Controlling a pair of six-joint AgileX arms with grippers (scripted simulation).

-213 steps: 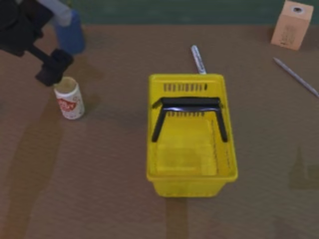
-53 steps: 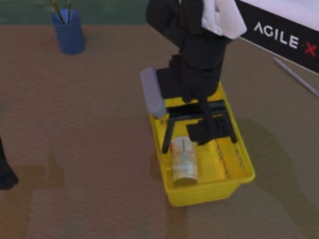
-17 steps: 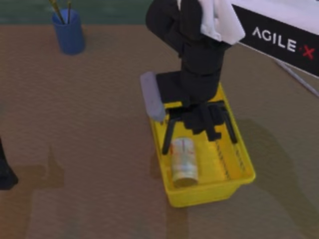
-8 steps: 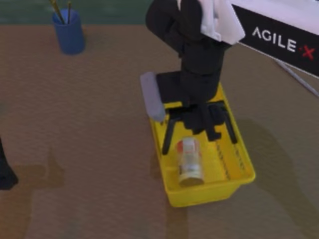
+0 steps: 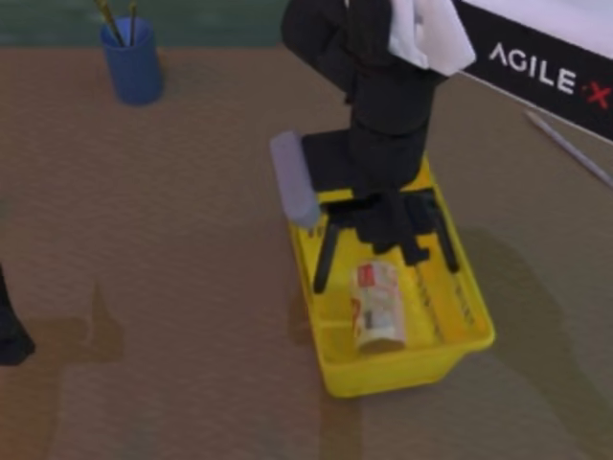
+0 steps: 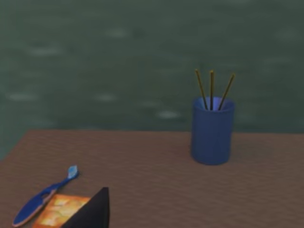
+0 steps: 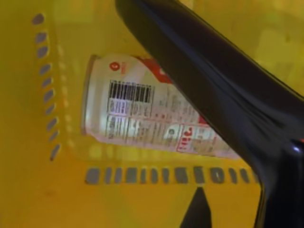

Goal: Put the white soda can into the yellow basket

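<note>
Brown surface, mid-span: the white soda can (image 5: 376, 307) lay on its side inside the yellow basket (image 5: 471, 321), so the job looked done. Above it hung the right gripper (image 5: 388, 230), fingers closed on the basket's black handle; the left gripper (image 5: 11, 335) sat parked at the left edge, its fingers impossible to judge.

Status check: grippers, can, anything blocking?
Right gripper closed on basket's handle. Left arm parked at table's left edge. Can on its side inside basket, released. Nothing blocking.

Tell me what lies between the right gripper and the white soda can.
The basket's black handle: the right gripper is closed on it, above the white soda can, which lies on its side in the yellow basket. The basket's black handle crosses the can in the right wrist view.
</note>
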